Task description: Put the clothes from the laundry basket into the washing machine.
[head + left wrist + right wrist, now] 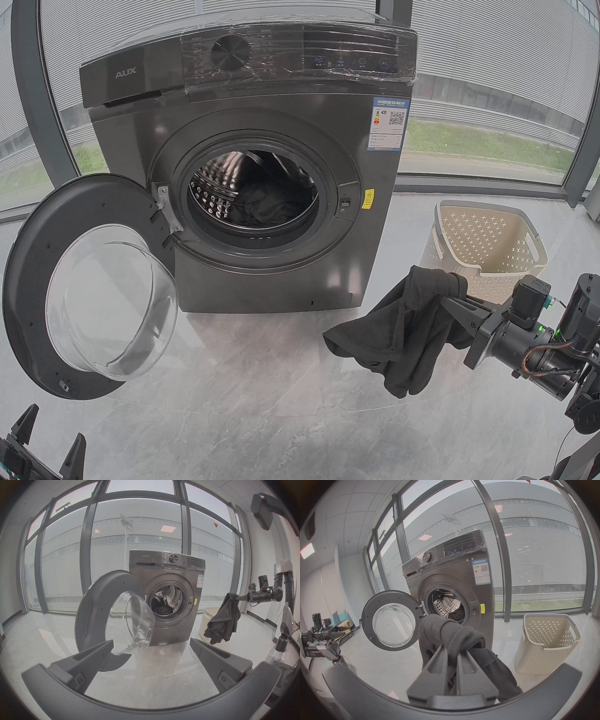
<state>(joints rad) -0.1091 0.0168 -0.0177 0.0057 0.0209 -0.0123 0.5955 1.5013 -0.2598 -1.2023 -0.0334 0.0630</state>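
Dark garment [400,331] hangs pinched in right end effector [450,303] — left end effector [151,642] gapes wide.

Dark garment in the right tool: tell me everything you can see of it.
The dark garment is soft charcoal cloth, bunched and creased. The right tool, shut on a fold near its top, holds it in the air; the rest hangs in loose folds, clear of the floor. It hangs between the washing machine and the laundry basket, touching neither.
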